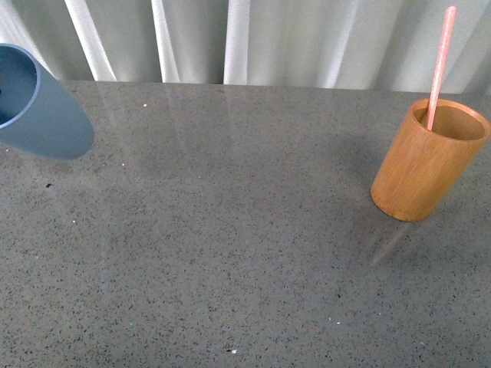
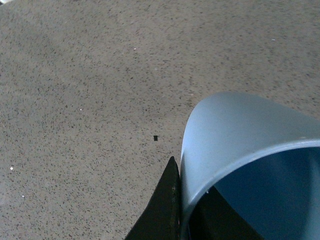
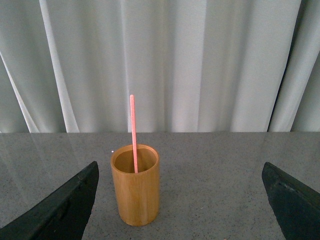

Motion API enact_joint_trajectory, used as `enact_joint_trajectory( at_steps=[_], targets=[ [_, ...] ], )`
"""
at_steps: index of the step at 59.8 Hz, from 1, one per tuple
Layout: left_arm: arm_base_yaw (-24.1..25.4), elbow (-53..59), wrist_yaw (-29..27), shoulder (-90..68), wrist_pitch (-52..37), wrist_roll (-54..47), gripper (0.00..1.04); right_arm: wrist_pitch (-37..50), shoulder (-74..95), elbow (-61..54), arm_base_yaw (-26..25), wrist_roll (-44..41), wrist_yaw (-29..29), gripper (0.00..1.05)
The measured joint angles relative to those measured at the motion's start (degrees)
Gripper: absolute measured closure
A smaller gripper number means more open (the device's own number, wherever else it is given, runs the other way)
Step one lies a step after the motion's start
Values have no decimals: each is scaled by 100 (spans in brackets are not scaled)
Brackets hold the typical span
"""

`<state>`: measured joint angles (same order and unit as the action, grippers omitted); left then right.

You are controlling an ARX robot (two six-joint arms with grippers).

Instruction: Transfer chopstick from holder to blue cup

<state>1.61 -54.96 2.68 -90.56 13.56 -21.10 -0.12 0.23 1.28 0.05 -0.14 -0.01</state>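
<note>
The blue cup (image 1: 38,107) hangs tilted above the table at the far left, mouth facing up and left. My left gripper is shut on the blue cup (image 2: 240,135); one black finger (image 2: 162,210) presses its outer wall, the other is hidden inside the cup. The orange-brown holder (image 1: 428,159) stands upright at the right, with the pale-pink chopstick (image 1: 440,65) standing in it. My right gripper (image 3: 180,200) is open, level with the holder (image 3: 135,187), which sits ahead between the wide-spread fingers, nearer one of them. The chopstick (image 3: 133,132) leans slightly in it.
A grey speckled stone table (image 1: 230,253) carries the objects. White curtains (image 1: 230,38) hang behind its far edge. A small dark speck (image 2: 155,138) lies on the table near the cup.
</note>
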Motion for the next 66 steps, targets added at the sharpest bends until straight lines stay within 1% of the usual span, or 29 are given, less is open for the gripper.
enact_joint_trajectory(
  at_steps=[13,18,25,32,35,37,40,53,66],
  targets=[
    [-247,385,74,605,721,-199,101,0,0,0,0,0,2,10],
    [-466,608,-7,833,881,-177,101,0,0,0,0,0,0,10],
    [-918,765,11,1003,977,42,101,0,0,0,0,2,0,10],
    [-1506,750,-20,907,839,535,101,0,0,0,0,0,4,10],
    [-1696,723,-85,822,791,732,101,0,0,0,0,0,4,10],
    [-1939,682,-149,699,739,918,101,0,0,0,0,0,4,10],
    [-2151,649,-225,575,656,1056,101,0,0,0,0,0,2,10],
    [-2625,439,-391,20,280,1429,101,0,0,0,0,0,4,10],
    [-2955,157,-675,-645,-87,1473,101,0,0,0,0,0,0,10]
  ],
)
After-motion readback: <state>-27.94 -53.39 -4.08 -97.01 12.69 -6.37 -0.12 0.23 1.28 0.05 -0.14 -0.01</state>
